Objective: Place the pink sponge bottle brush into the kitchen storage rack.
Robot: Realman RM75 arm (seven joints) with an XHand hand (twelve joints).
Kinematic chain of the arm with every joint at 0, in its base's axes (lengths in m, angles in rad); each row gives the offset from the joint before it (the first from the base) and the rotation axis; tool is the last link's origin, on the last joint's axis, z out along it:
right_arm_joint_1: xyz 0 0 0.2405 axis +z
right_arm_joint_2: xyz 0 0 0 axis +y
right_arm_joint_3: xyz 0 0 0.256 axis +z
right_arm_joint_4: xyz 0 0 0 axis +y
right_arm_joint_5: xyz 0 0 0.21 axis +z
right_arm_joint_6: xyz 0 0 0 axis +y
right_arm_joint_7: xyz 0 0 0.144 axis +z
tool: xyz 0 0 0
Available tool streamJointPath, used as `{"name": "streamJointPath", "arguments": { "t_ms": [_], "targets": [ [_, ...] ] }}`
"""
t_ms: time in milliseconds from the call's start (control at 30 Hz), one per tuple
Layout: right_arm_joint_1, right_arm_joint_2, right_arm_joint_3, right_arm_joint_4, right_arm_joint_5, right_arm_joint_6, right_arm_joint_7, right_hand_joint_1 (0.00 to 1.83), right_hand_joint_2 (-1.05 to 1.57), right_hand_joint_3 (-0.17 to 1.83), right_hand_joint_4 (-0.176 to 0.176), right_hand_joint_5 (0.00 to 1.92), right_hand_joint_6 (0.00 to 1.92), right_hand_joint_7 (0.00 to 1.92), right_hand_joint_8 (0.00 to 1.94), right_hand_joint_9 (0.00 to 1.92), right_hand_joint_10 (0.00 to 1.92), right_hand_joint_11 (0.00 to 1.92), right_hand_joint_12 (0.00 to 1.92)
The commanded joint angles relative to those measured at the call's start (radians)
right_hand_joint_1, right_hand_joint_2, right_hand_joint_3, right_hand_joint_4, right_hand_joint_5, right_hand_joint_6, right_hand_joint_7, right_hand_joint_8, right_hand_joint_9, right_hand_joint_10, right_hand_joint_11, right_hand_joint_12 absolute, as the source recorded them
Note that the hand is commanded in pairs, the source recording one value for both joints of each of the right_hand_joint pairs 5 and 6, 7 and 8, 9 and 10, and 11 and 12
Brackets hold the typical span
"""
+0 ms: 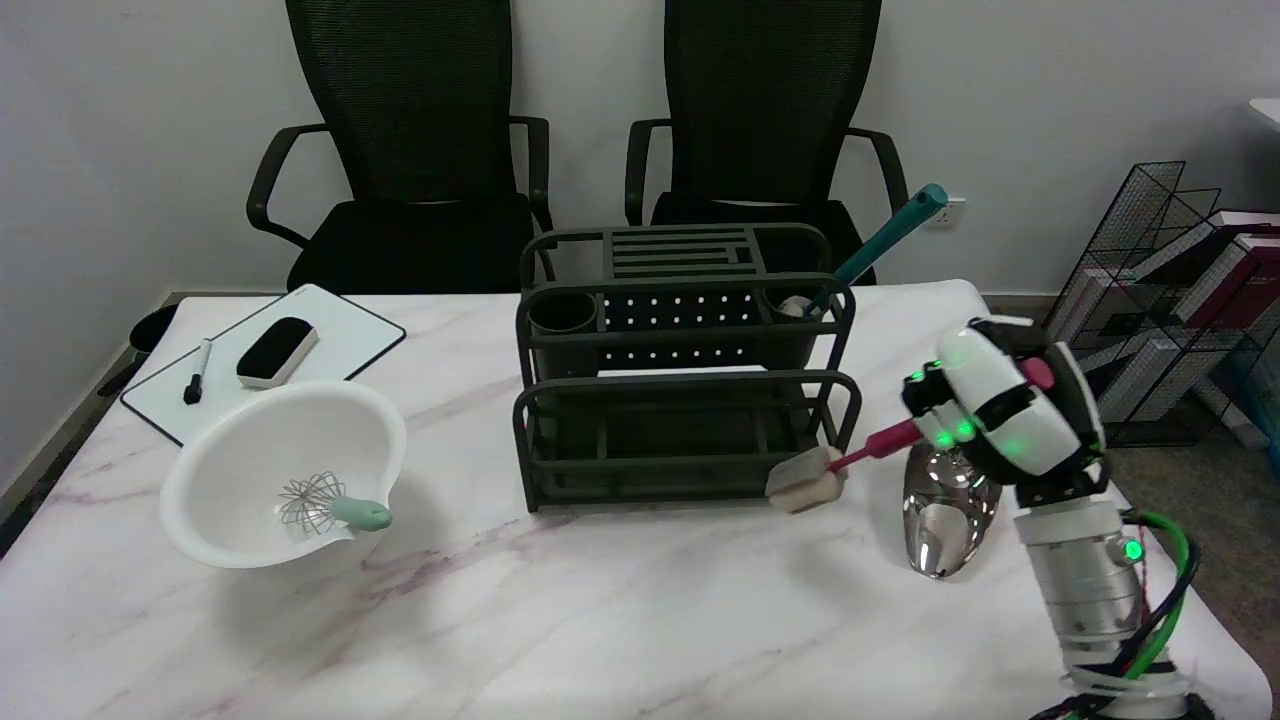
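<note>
Right hand holding the brush in the air in front of the rack's right end.

Nearest, toward the table's point(620, 620) right edge, the right hand point(1000, 415) grips the pink handle of the brush point(830, 470); the handle runs leftward and slightly down from the fingers, and its pale sponge head is held in the air in front of the rack's point(685, 380) right end, outside the compartments. A shiny metal object point(940, 515) lies on the table just below the hand. Near the left edge, a white bowl point(285, 470) tilts, holding a whisk point(330, 503). The dark rack stands mid-table; a teal-handled brush point(880, 240) leans from its back right cup. At the far left corner, a whiteboard point(265, 360) carries an eraser point(277, 352) and a marker point(197, 372). Two chairs point(590, 130) stand beyond.
</note>
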Motion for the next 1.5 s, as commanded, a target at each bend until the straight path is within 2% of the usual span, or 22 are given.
{"name": "streamJointPath", "arguments": {
  "t_ms": [33, 167, 333, 367, 433, 533, 600, 767, 900, 1067, 1300, 1500],
  "targets": [
    [0.117, -0.097, -0.219, 0.186, -0.058, -0.232, -0.306, 0.82, 1.57, 1.28, 0.000, 1.92, 1.92, 1.92, 1.92, 1.92, 1.92, 1.92, 1.92],
    [0.213, -0.062, -0.204, 0.251, -0.049, -0.366, -0.282, 0.84, 1.57, 1.24, 0.000, 1.92, 1.92, 1.92, 1.92, 1.92, 1.92, 1.92, 1.92],
    [0.338, -0.021, -0.165, 0.339, -0.045, -0.385, -0.262, 0.88, 1.57, 1.15, 0.000, 1.92, 1.92, 1.92, 1.92, 1.92, 1.92, 1.92, 1.92],
    [0.360, -0.019, -0.164, 0.343, -0.049, -0.373, -0.259, 0.86, 1.57, 1.19, 0.000, 1.92, 1.92, 1.92, 1.92, 1.92, 1.92, 1.92, 1.92],
    [0.390, -0.019, -0.174, 0.343, -0.052, -0.339, -0.240, 0.85, 1.21, 1.67, 0.000, 1.92, 1.92, 1.92, 1.92, 1.92, 1.92, 1.92, 1.92],
    [0.384, -0.039, -0.192, 0.343, -0.040, -0.327, -0.235, 0.77, 1.31, 1.51, 0.000, 1.92, 1.92, 1.92, 1.92, 1.92, 1.92, 1.92, 1.92],
    [0.371, -0.057, -0.193, 0.343, -0.039, -0.318, -0.235, 0.72, 1.51, 1.37, 0.000, 1.92, 1.92, 1.92, 1.92, 1.92, 1.92, 1.92, 1.92],
    [0.376, -0.077, -0.155, 0.333, 0.007, -0.386, -0.224, 0.73, 1.57, 1.31, 0.000, 1.92, 1.92, 1.92, 1.92, 1.92, 1.92, 1.92, 1.92],
    [0.416, -0.070, -0.049, 0.334, 0.032, -0.548, -0.160, 0.78, 1.57, 1.29, 0.000, 1.92, 1.92, 1.92, 1.92, 1.92, 1.92, 1.92, 1.92],
    [0.552, -0.035, 0.074, 0.333, 0.013, -0.723, -0.022, 0.83, 1.57, 1.30, 0.000, 1.92, 1.92, 1.92, 1.92, 1.92, 1.92, 1.92, 1.92],
    [0.826, -0.009, 0.083, 0.322, 0.023, -0.931, 0.088, 0.85, 1.57, 1.28, 0.000, 1.92, 1.92, 1.92, 1.92, 1.92, 1.92, 1.92, 1.92],
    [0.942, -0.010, 0.072, 0.288, 0.023, -1.064, 0.105, 0.91, 1.57, 1.21, 0.000, 1.92, 1.92, 1.92, 1.92, 1.92, 1.92, 1.92, 1.92]
  ]
}}
